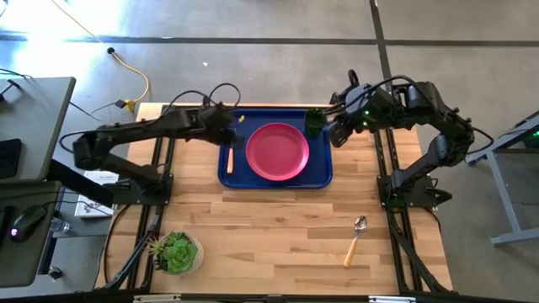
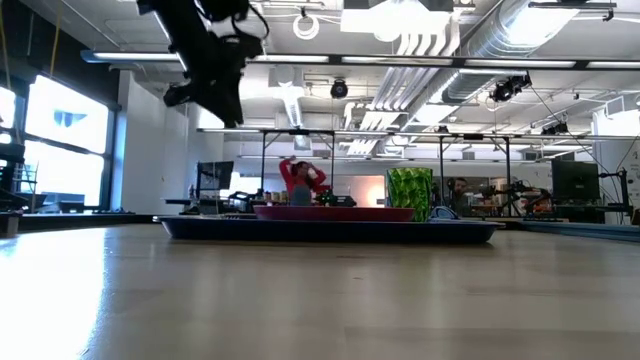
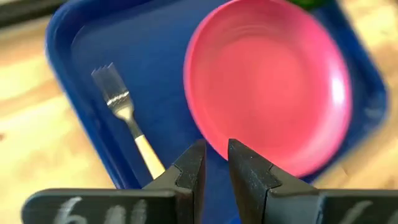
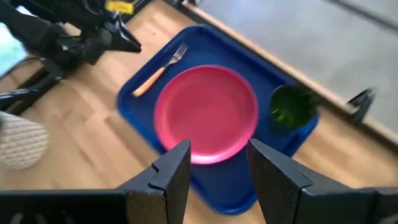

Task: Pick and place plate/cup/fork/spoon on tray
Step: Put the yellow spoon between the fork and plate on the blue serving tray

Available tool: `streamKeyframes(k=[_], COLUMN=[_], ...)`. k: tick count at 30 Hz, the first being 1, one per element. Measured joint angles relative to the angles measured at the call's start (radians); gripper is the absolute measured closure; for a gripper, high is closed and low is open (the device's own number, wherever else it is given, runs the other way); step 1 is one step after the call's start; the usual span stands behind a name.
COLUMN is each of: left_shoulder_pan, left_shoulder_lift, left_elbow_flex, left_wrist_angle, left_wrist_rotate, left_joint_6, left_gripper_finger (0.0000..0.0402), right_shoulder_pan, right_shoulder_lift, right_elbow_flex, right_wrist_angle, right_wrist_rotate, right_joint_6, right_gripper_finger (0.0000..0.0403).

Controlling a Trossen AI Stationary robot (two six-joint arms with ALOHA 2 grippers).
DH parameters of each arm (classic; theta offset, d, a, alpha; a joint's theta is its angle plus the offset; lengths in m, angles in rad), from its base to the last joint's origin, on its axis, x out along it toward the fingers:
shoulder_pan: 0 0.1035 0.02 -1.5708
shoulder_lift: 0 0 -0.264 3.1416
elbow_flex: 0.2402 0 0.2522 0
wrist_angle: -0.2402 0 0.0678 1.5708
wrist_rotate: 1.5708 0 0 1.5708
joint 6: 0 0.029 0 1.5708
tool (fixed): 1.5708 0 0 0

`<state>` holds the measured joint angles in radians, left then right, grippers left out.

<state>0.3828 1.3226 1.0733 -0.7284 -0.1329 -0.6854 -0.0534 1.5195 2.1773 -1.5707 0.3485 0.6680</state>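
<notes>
On tray [image 1: 227, 178]: plate [image 1: 277, 151], cup [image 1: 315, 123], fork [image 1: 229, 157]; spoon [image 1: 355, 239] outside.

A big dark-blue plastic tray [image 2: 330, 230] with a raised rim lies flat on the light wooden table [image 2: 300, 300]. A flat pink-red plate [image 2: 335, 212] sits in the tray. A small see-through green cup [image 2: 409, 192] stands upright at the plate's right end. A dark robot arm [image 2: 205, 55] hangs high up on the left, well above the tray. Far behind, a person in red [image 2: 300, 180] is in the room.
</notes>
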Motion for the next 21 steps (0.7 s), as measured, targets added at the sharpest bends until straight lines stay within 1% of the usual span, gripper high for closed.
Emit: streamKeyframes(k=[2,7,11,14,18,21], left_shoulder_pan=[-0.023,-0.073,-0.117,-0.140,-0.157,-0.158], left_shoulder_lift=[-0.044,-0.148,-0.218,-0.262,-0.307,-0.332], left_elbow_flex=[0.000,0.000,0.000,0.000,0.000,0.000], left_wrist_angle=[0.000,0.000,0.000,0.000,-0.001,0.000], left_wrist_rotate=[0.011,0.084,0.103,0.104,0.106,0.127], left_joint_6=[0.060,0.166,0.263,0.304,0.355,0.395], left_gripper_finger=[0.0341,0.0341,0.0341,0.0341,0.0341,0.0341], right_shoulder_pan=[0.016,0.068,0.134,0.183,0.240,0.280], right_shoulder_lift=[0.005,0.041,0.096,0.160,0.243,0.304], right_elbow_flex=[0.000,0.001,0.001,0.001,0.001,0.001], right_wrist_angle=[0.000,0.000,0.000,0.000,0.000,0.000], right_wrist_rotate=[-0.022,-0.093,-0.102,-0.106,-0.117,-0.116], right_joint_6=[0.042,0.207,0.328,0.403,0.471,0.507], right_gripper_finger=[0.0253,0.0254,0.0253,0.0253,0.0253,0.0253])
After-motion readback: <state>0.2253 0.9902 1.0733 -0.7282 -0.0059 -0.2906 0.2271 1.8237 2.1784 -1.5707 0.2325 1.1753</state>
